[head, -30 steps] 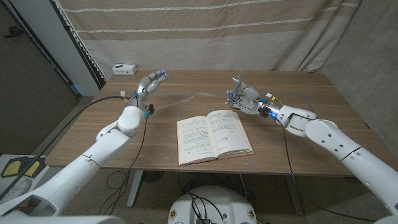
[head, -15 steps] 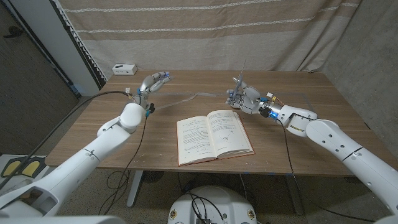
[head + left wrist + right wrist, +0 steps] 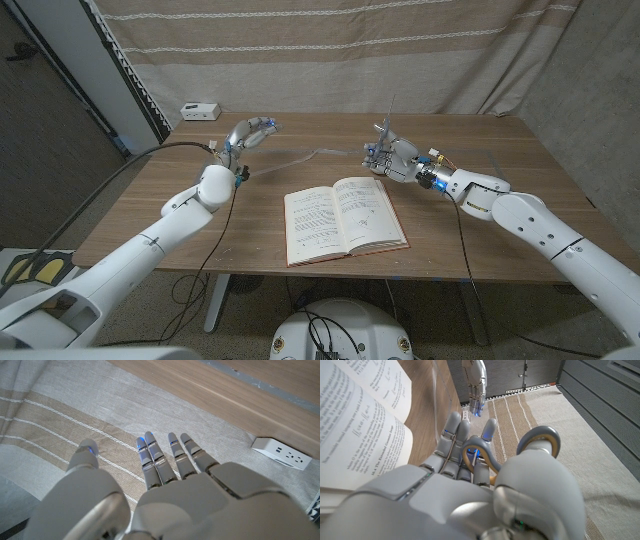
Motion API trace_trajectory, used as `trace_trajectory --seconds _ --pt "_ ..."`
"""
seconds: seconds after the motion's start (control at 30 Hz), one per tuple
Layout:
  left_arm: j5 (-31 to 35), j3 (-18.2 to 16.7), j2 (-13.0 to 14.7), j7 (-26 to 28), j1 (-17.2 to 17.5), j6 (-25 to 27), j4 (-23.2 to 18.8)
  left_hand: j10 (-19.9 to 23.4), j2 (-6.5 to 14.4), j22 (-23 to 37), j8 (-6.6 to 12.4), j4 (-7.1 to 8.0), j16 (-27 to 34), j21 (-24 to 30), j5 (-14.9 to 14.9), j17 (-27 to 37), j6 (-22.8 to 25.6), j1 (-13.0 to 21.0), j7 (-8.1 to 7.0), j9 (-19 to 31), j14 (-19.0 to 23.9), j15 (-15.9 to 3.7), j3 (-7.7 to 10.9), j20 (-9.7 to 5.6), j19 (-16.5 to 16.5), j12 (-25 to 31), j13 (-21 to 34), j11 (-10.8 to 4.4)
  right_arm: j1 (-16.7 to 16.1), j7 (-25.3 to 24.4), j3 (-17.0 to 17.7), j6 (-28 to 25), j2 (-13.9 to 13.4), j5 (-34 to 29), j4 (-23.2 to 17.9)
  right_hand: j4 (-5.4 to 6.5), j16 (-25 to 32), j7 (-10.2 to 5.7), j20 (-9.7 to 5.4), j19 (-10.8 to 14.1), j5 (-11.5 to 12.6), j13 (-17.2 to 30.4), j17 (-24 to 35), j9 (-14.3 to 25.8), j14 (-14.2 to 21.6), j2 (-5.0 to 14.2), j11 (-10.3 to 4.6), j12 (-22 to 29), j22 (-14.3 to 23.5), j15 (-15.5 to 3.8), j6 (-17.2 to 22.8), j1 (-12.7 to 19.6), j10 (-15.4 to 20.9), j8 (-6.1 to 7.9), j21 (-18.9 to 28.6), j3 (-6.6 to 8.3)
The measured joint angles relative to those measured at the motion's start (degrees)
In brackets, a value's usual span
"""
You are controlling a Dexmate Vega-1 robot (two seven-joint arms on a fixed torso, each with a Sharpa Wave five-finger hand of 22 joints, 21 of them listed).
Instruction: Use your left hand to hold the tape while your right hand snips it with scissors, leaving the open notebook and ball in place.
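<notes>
Right hand [image 3: 392,157] gripping grey-handled scissors [image 3: 386,122] upright beside the open notebook [image 3: 343,218], left hand [image 3: 250,133] hovering with fingers spread, tape strip [image 3: 300,158] lying on the worktop [image 3: 480,225] between them.

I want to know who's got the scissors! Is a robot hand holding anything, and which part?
The right hand holds the scissors by the handle loops, blades pointing up. The left hand holds nothing.

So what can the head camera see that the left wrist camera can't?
Head view alone: the open notebook, the strip of tape on the table, and the right robot hand gripping the scissors. Left wrist view alone: the sockets on the white power strip's face. Both share the left robot hand, fingers apart and holding nothing, the striped curtain and the wooden table.
</notes>
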Motion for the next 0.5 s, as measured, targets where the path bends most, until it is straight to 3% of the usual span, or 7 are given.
trace_trajectory --seconds 0.23,0.37,0.5 --pt "2.15 1.51 0.17 -1.4 -1.78 -1.15 2.34 0.12 0.0 -0.06 0.0 -0.22 0.0 0.0 0.0 0.02 -0.22 0.0 -0.22 0.0 0.79 -0.04 -0.22 0.0 0.0 0.04 0.05 0.06 -0.19 -0.01 0.0 0.28 0.0 -0.1 -0.32 -0.21 -0.39 0.0 0.0 0.0 0.0 0.0 -0.05 -0.17 0.02 0.0 0.0 0.0 0.01 -0.02 0.0 0.0 0.0 -0.44 -0.39 -0.21" --pt "3.94 2.43 0.54 -2.26 -2.74 0.17 2.83 4.24 0.95 0.33 0.5 -0.22 1.18 1.67 0.26 0.53 2.59 0.95 0.43 0.01 5.58 -0.21 -0.22 -0.22 4.57 1.65 0.05 0.09 -0.19 0.1 0.0 0.42 0.0 -0.15 -0.39 -0.21 -0.85 0.0 -0.18 0.23 0.0 -0.26 0.18 -0.43 0.02 0.0 0.0 0.0 0.01 -0.01 0.0 0.0 0.0 -0.44 -0.39 -0.21" --pt "5.26 3.01 0.84 -2.97 -3.22 1.9 2.84 6.05 1.37 0.65 0.66 -0.48 1.56 2.28 0.26 0.8 4.12 1.38 0.83 0.01 7.37 -0.61 0.03 -0.31 5.84 2.04 0.05 0.09 -0.11 0.34 -0.11 0.46 -0.01 -0.18 -0.39 -0.43 -1.09 0.0 0.0 0.41 0.0 -0.26 0.18 -0.44 0.0 0.29 0.0 0.0 0.01 0.0 0.0 0.3 0.0 -0.44 -0.71 -0.43"
